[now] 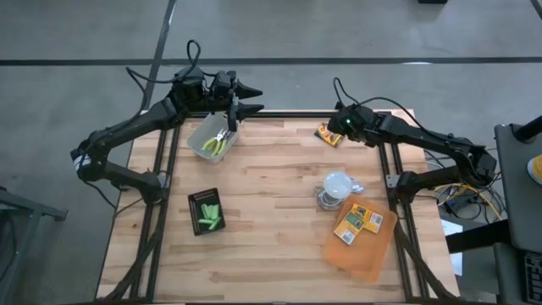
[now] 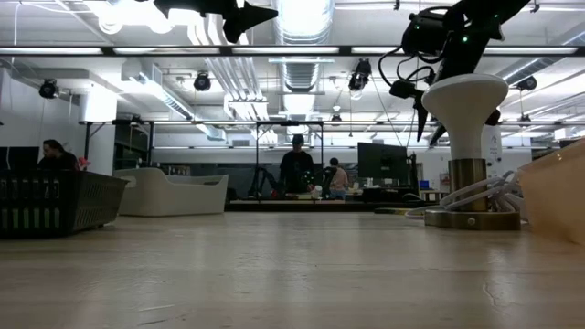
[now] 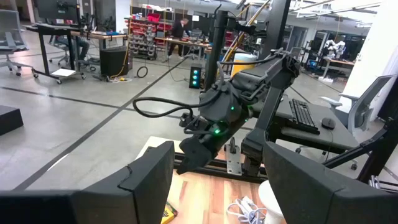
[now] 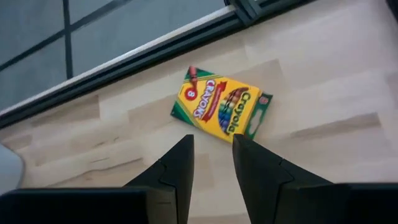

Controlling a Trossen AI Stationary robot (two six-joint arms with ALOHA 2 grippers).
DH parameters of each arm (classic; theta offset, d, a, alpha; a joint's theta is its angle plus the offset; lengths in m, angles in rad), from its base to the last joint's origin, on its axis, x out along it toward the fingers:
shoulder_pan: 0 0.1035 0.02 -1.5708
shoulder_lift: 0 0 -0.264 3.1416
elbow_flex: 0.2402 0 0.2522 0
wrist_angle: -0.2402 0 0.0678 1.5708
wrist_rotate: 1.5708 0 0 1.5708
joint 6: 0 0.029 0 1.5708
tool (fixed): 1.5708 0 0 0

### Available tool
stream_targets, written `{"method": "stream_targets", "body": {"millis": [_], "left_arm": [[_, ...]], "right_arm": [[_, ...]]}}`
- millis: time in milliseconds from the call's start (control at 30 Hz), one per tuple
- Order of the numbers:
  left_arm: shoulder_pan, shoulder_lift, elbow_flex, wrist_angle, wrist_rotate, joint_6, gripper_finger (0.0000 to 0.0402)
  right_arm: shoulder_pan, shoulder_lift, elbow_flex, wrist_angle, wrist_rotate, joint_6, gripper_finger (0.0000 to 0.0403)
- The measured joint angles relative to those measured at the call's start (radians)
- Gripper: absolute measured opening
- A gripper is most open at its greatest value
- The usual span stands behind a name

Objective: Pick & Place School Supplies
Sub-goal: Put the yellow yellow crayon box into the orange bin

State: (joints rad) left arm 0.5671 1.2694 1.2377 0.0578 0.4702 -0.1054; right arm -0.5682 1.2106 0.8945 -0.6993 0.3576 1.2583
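While the right gripper (image 4: 211, 163) is hanging over a crayon box (image 4: 221, 109) at the table's far edge, the left gripper (image 1: 247, 97) is waiting released above the clear bin (image 1: 200, 135).

The right gripper's fingers (image 4: 175, 163) are standing slightly parted with nothing between them, and the crayon box is lying flat on the wooden table (image 1: 271, 220), just beyond the fingertips and apart from them. Two further crayon boxes (image 1: 362, 220) are resting on the orange sheet (image 1: 360, 254) at the right. The green-handled pliers (image 1: 219, 141) are sitting inside the clear bin near the left gripper. The green sticks (image 1: 209, 215) are lying in the black tray (image 1: 196, 200) towards the left. A white stand (image 1: 337, 185) is standing between the tray and the sheet.
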Motion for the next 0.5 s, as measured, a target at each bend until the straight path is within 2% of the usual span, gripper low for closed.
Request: {"method": "stream_targets", "body": {"millis": [200,500], "left_arm": [[0.000,0.000,0.000,0.000,0.000,0.000,0.0252],[0.000,0.000,0.000,0.000,0.000,0.000,0.0252]], "right_arm": [[-0.011,0.000,0.000,0.011,0.000,-0.062,0.0110],[-0.013,0.001,0.001,0.070,0.007,-0.140,0.0091]]}}
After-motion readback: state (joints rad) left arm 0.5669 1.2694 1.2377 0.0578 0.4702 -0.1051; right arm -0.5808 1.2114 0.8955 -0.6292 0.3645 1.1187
